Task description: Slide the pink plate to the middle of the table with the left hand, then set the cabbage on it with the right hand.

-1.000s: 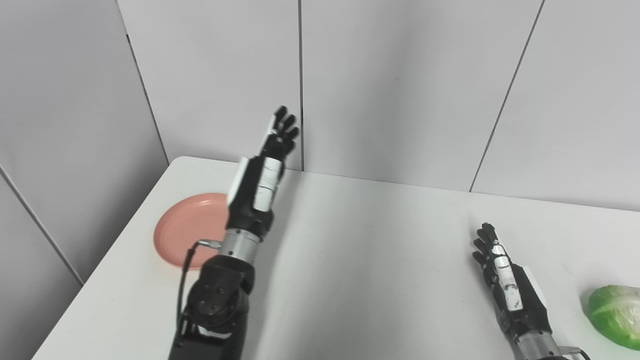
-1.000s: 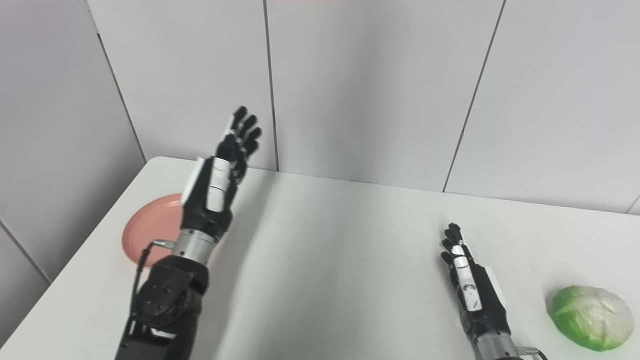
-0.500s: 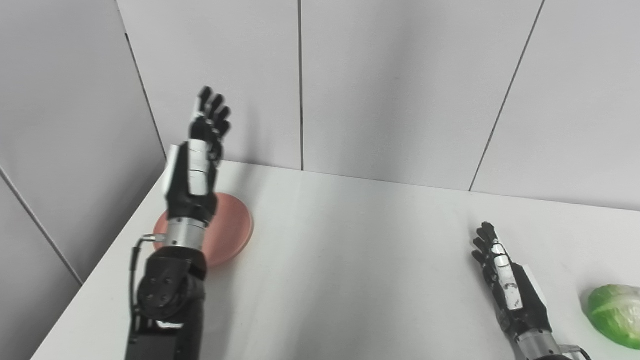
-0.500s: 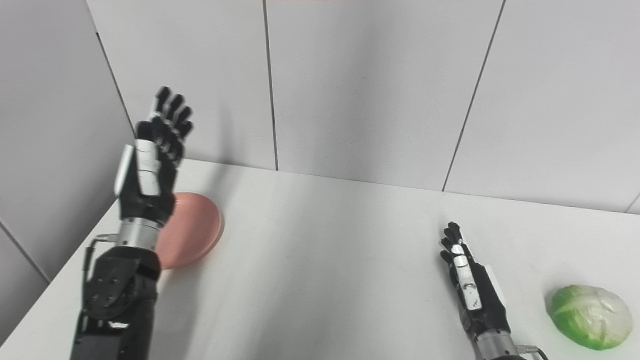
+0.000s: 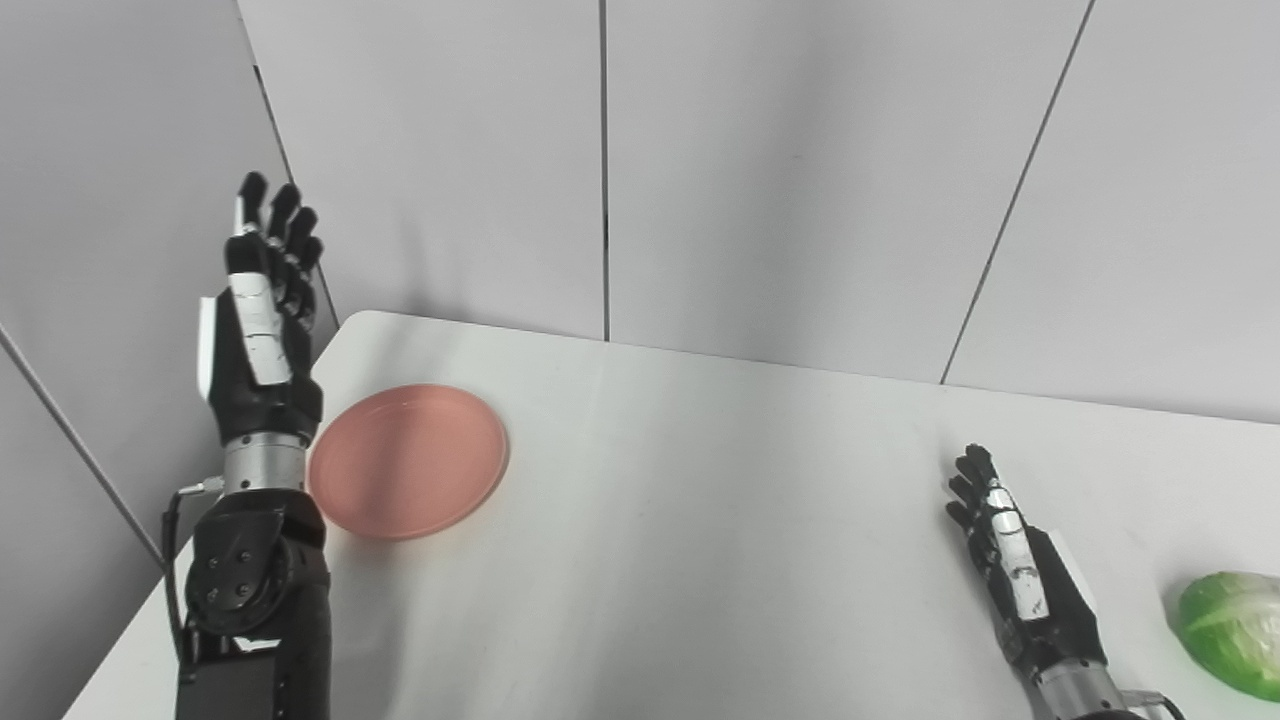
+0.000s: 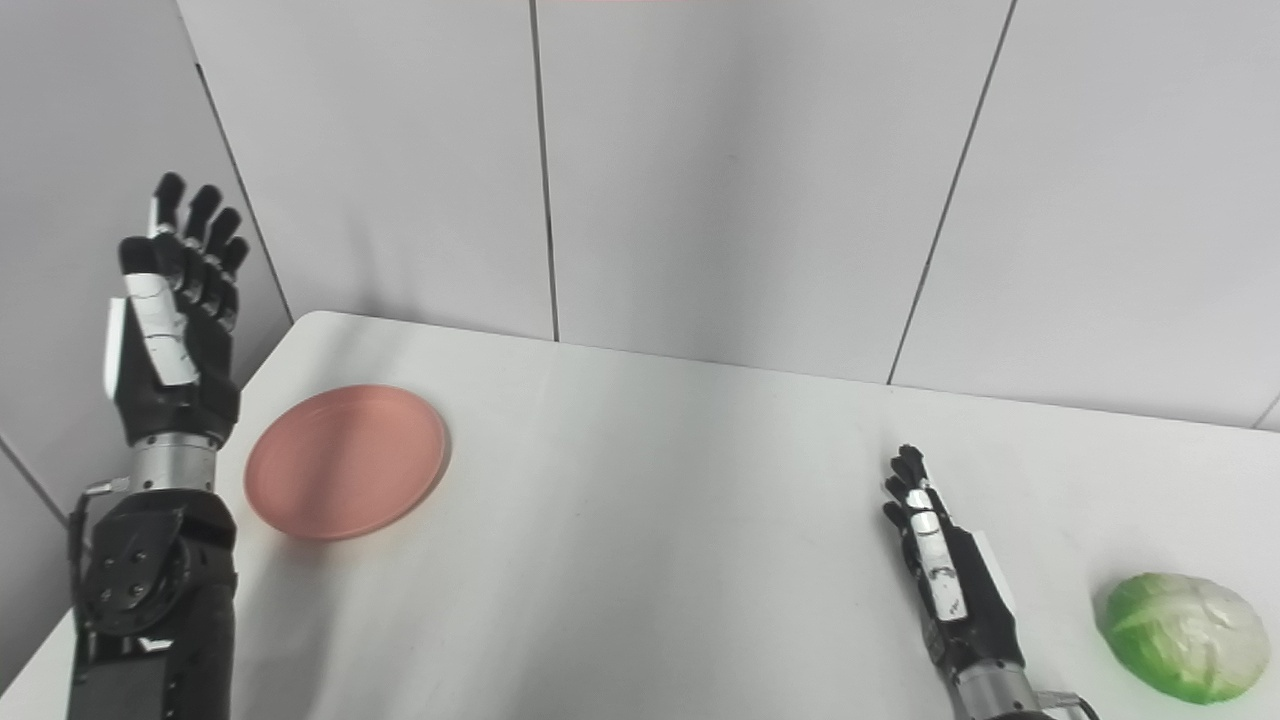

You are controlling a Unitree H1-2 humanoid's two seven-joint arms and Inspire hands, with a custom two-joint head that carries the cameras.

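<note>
Evidently the plate [image 5: 408, 461], far left on the table [image 5: 700, 520], looks light, stiff and slippery; push its left rim. Left hand [image 5: 258, 330] hovers empty, fingers apart; right hand [image 5: 1020, 575] likewise, beside the cabbage [image 6: 1182, 635].

cabbage [image 5: 1232, 632] cut by right picture edge

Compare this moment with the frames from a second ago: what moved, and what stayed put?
The left hand, raised and open, swung leftward across the pink plate to beyond its left edge, uncovering it. Nothing was grasped or released. The plate, the right hand hovering open over the table and the cabbage stayed put.
</note>
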